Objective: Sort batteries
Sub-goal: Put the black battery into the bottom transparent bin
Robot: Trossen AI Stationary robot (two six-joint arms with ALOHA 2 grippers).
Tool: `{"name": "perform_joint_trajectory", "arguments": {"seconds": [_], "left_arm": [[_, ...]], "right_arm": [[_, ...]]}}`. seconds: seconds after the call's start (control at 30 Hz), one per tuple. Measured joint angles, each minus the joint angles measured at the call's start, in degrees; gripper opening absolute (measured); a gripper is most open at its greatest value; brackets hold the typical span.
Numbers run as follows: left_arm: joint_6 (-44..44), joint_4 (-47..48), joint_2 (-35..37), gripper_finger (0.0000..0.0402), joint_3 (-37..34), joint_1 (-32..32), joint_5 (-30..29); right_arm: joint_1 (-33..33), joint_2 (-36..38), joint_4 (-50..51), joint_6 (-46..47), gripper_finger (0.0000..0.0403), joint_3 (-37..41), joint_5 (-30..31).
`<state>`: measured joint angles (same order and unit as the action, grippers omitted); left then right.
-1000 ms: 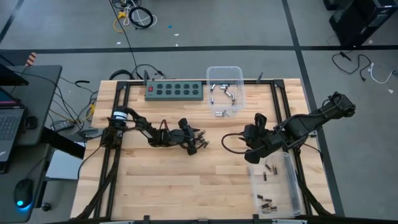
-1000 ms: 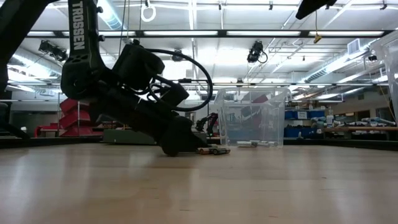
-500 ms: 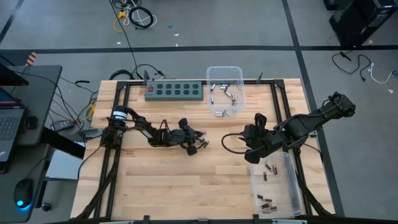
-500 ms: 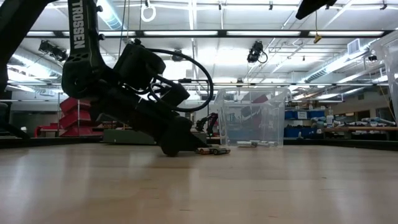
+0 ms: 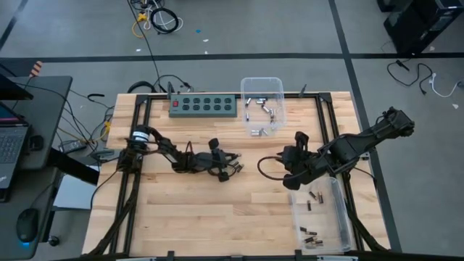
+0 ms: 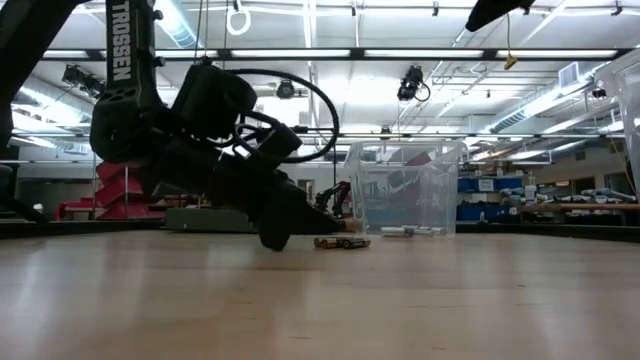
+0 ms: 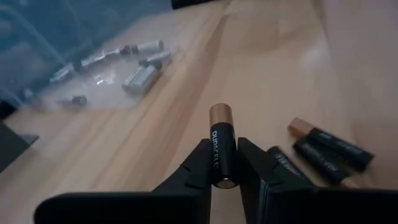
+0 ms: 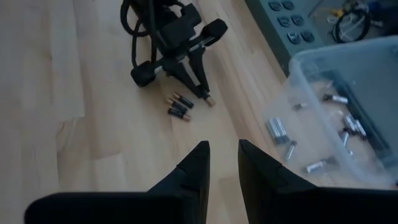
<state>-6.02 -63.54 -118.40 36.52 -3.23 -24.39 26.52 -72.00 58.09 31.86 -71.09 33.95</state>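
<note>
Broadly, we see a pale wooden table (image 5: 188, 210) carrying two dark arms, a green power strip with dark sockets (image 5: 204, 106) at the far edge, and two clear plastic bins. The clear bin beside the strip (image 5: 262, 106) holds silvery cylindrical batteries (image 5: 259, 110); the clear bin at the right near corner (image 5: 322, 217) holds small dark batteries (image 5: 313, 236).

Our left gripper (image 5: 230, 169) lies low over the middle of the table, and in its wrist view its fingers (image 7: 198, 167) are clamped on a black battery with a copper-coloured end (image 7: 221, 149), which stands up between them. Just beside it, three more black-and-copper batteries (image 7: 320, 153) lie loose on the wood, close together; the right wrist view shows them near the left gripper's tips too.

Our right gripper (image 8: 222, 163) hangs above the table near the right bin, its two dark fingers standing slightly apart with nothing between them.
</note>
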Motion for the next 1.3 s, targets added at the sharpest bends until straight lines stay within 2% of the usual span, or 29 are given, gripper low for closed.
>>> {"name": "perform_joint_trajectory", "arguments": {"seconds": [0.3, 0.5, 0.63, 0.8, 1.13, 1.3], "left_arm": [[-4.0, -0.8, 8.4, 0.0044, -3.5, -1.8, -6.2], [-9.9, -8.7, 16.5, 0.0043, -7.0, -3.6, -6.4], [-14.2, -16.4, 19.6, 0.0043, -9.0, -4.3, -3.8], [-17.0, -25.8, 20.5, 0.0043, -10.8, -4.6, 3.9], [-17.7, -26.0, 20.4, 0.0042, -9.8, -4.5, 7.3], [-19.0, -26.0, 20.4, 0.0042, -7.3, -4.5, 10.8]], "right_arm": [[-1.2, -0.1, -11.4, -7.4, 0.0069, 7.8, 0.0], [-4.1, -0.1, -25.0, -17.0, 0.0070, 11.6, -0.8], [-5.5, 0.0, -40.0, -28.3, 0.0071, 14.1, -2.7], [-7.0, 0.0, -60.4, -40.8, 0.0073, 19.5, -11.0], [-11.3, -0.1, -86.6, -47.1, 0.0078, 30.3, -13.8], [-12.8, -0.1, -95.8, -47.7, 0.0093, 33.1, -20.9]]}}
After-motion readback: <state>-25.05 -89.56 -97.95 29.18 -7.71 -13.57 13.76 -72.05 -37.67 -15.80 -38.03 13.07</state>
